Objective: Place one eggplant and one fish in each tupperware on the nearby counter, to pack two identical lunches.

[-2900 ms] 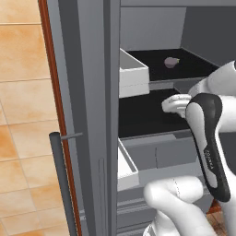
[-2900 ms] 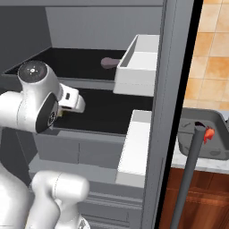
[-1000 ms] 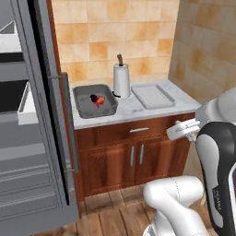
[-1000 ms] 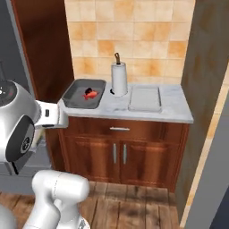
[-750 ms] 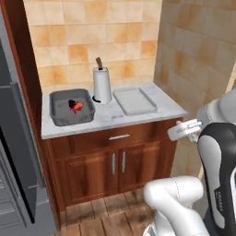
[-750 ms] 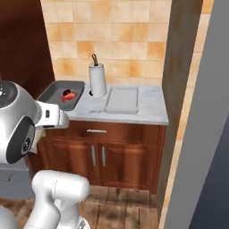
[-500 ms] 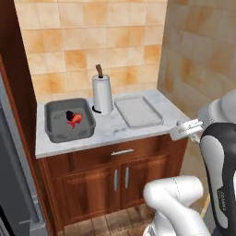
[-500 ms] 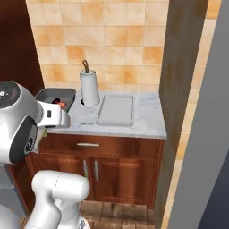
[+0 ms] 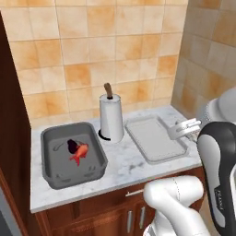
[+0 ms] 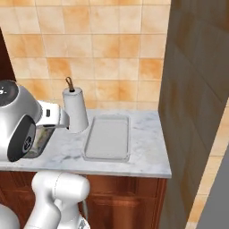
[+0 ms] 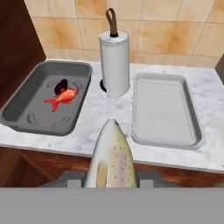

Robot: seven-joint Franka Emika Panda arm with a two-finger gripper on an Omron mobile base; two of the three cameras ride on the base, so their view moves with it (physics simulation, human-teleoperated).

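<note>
In the hand view the fingers themselves are hidden, but the gripper (image 11: 109, 175) is holding the pale silvery fish (image 11: 109, 158), which is rising between them with its long axis running away from the camera and its narrow tip pointing toward the table (image 11: 92, 131) ahead. Beyond that tip, the pale grey-white tupperware (image 11: 165, 108) is lying just right of the fish's line, long axis running front to back. An upright white paper-towel roll (image 11: 115, 61) is standing just left of it, near the tiled wall. Farther left, the dark grey tupperware (image 11: 26, 103) is holding the red-orange fish (image 11: 62, 97), which is lying slanted with its tail toward the near left and touching a dark purple eggplant (image 11: 60, 85) behind it. In the left base view the same red-orange fish (image 9: 80, 152) and eggplant (image 9: 72, 146) are sitting together inside the deep container (image 9: 55, 173). No writing is readable on these things.
</note>
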